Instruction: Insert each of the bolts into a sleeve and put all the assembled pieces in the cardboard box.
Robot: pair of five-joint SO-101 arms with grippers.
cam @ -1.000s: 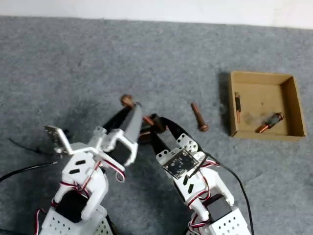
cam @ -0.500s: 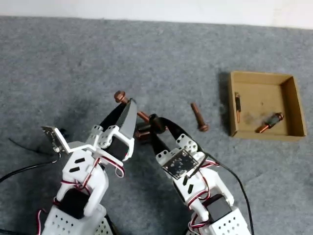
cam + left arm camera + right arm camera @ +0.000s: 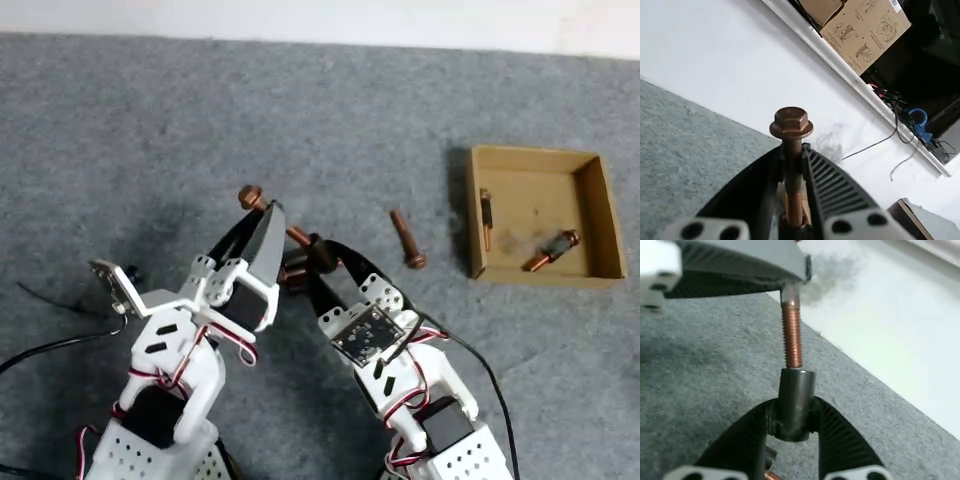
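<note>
Both arms rise from the near edge, reach toward the far side and lean in toward each other. The left gripper (image 3: 268, 215) is clamped on a bolt (image 3: 791, 125). The right gripper (image 3: 316, 248), just right of it, is closed around a sleeve (image 3: 796, 390). Their tips sit close together.

Grey carpet (image 3: 150, 120) spreads wide, with stacked cartons (image 3: 865, 25) and a loose black cable (image 3: 875, 144) beyond it.

A bolt (image 3: 791, 125) of copper-toned metal and a sleeve (image 3: 796, 392) of smooth, dark matt metal are shown. The counter (image 3: 150, 130) is covered in rough grey cloth.
</note>
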